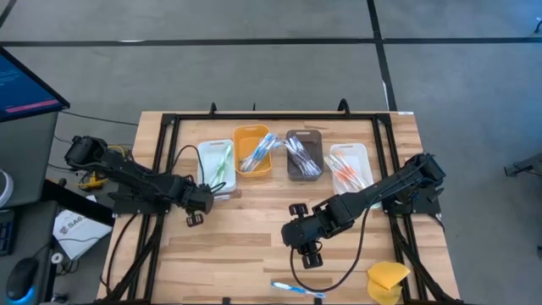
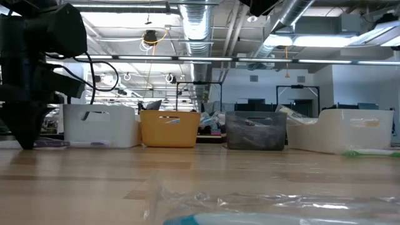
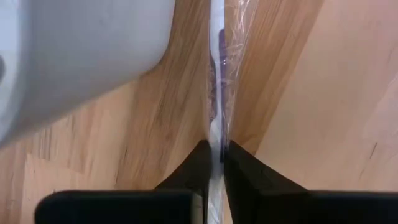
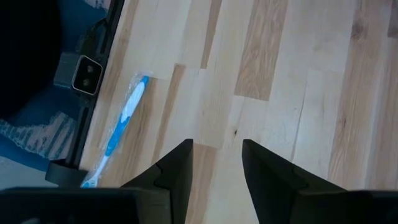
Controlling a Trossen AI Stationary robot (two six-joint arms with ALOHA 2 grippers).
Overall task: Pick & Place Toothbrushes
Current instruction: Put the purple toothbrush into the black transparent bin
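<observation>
The wooden counter (image 1: 254, 241) carries four bins (image 1: 253, 151) in a row, a wrapped blue toothbrush (image 1: 296, 290) near its front edge, and a yellow sponge (image 1: 387, 280).

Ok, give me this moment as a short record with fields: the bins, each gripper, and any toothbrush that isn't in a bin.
bins: white bin, orange bin, grey bin, second white bin, in a row, toothbrushes in each
left gripper: beside the first white bin, shut on a wrapped toothbrush lying on the table
right gripper: mid-table, open, holding nothing
loose toothbrush: blue toothbrush, wrapped, at the table's near edge
other: yellow sponge at the near right corner
</observation>
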